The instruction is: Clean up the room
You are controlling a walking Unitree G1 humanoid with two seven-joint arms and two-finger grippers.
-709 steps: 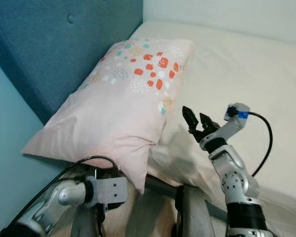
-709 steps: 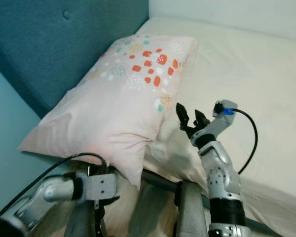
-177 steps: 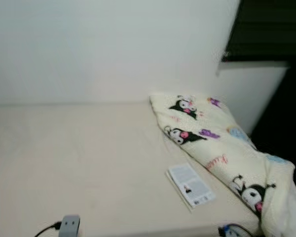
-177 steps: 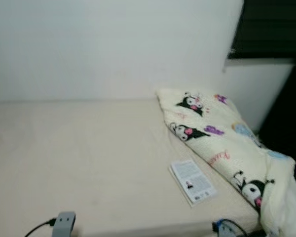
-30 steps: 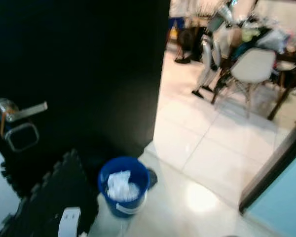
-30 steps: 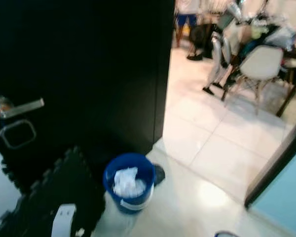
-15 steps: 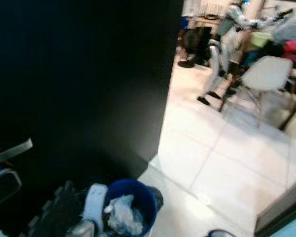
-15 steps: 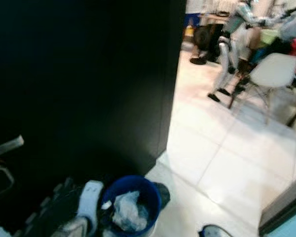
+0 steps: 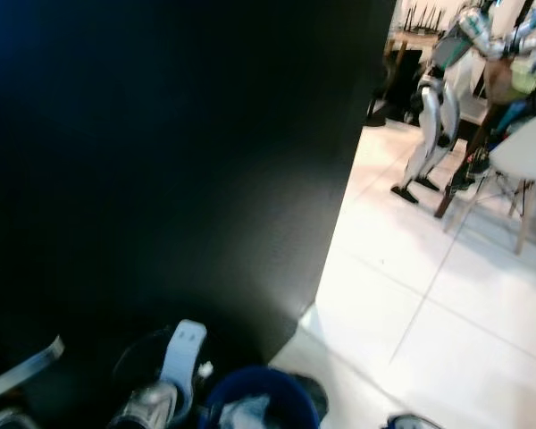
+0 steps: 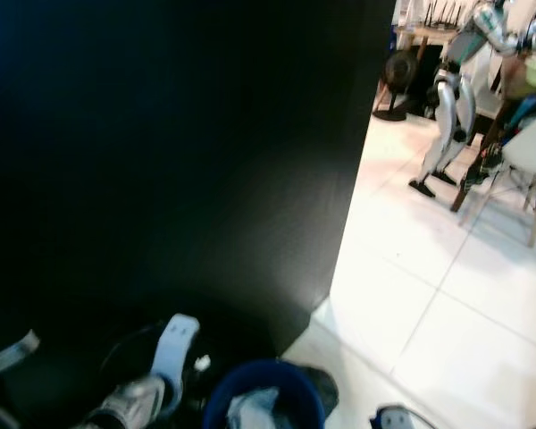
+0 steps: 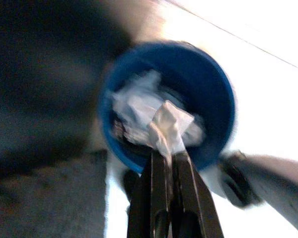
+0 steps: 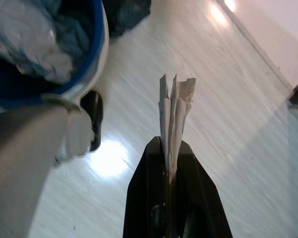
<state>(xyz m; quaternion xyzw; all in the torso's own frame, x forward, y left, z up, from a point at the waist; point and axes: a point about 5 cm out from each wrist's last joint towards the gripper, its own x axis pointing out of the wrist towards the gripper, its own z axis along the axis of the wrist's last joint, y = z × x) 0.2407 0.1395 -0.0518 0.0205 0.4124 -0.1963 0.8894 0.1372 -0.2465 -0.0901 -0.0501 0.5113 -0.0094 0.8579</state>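
Left wrist view: left gripper (image 11: 169, 153) pinches crumpled white tissue (image 11: 170, 124) over round blue plastic bin (image 11: 216, 89); right gripper (image 12: 171, 148) clamps folded white paper (image 12: 176, 99); next, release

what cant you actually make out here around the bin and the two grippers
- Blue bin: cut off by the bottom edge in the eye views, so its floor position is unclear.
- Bin contents: blurred in the left wrist view; just white crumpled stuff.
- White scrap in the left gripper: too blurred to identify.
- Folded paper in the right gripper: any print is unreadable.
- Right arm: cut off by the bottom edge.
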